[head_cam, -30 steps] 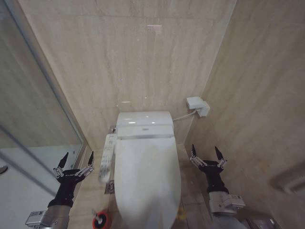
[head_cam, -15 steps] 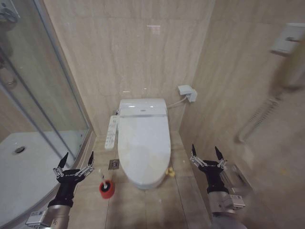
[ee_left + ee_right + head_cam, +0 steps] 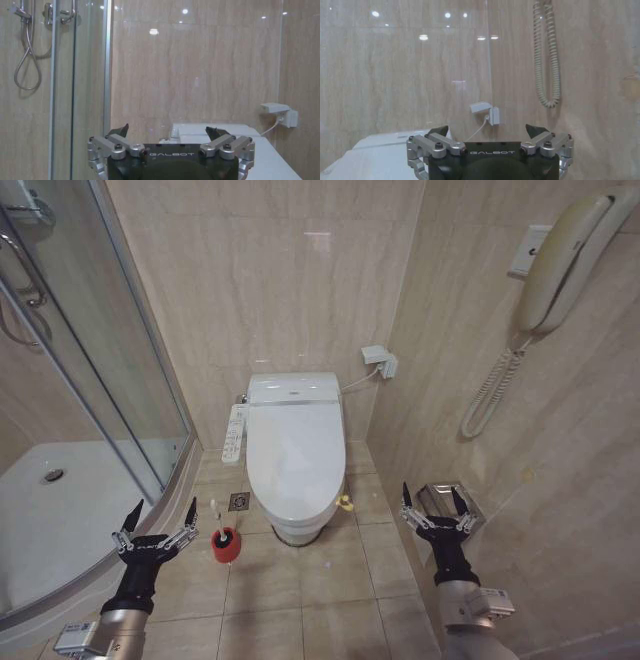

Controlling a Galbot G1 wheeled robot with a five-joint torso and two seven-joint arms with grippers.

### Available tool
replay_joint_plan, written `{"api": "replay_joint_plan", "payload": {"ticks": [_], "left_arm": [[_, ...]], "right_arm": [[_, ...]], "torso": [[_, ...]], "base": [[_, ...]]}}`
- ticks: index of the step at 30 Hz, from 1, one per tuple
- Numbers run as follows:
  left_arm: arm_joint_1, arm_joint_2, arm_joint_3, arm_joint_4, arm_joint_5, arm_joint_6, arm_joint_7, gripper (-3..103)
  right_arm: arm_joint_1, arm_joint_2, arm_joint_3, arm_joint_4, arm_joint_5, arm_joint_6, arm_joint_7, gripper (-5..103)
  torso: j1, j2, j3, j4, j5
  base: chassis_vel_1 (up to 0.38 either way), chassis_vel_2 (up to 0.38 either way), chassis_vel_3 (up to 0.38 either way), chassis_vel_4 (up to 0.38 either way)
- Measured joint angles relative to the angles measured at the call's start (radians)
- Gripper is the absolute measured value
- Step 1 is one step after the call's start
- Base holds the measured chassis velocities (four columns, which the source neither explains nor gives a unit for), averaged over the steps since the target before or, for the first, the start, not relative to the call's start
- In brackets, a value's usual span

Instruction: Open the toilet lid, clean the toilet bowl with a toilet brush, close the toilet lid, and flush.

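The head camera is now sitting farther back, taking in more floor and a wall phone (image 3: 565, 255). The left gripper (image 3: 155, 515) is hanging wide open, empty; one toilet brush (image 3: 224, 540) is standing just right of it. One closed toilet lid (image 3: 295, 460) is lying between the grippers. The right gripper (image 3: 433, 500), marked GALBOT, is gaping empty.

The head camera has pulled back and risen: the toilet lid (image 3: 293, 457) sits farther off, wall phone (image 3: 560, 260) now beside it.
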Motion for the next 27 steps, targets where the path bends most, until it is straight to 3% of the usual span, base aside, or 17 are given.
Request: {"api": "replay_joint_plan", "payload": {"ticks": [27], "left_arm": [[0.0,0.0,0.0,0.0,0.0,0.0,0.0,100]], "right_arm": [[0.0,0.0,0.0,0.0,0.0,0.0,0.0,100]], "torso": [[0.0,0.0,0.0,-0.0003,-0.0002]], "base": [[0.056,-0.05,-0.046,0.045]]}}
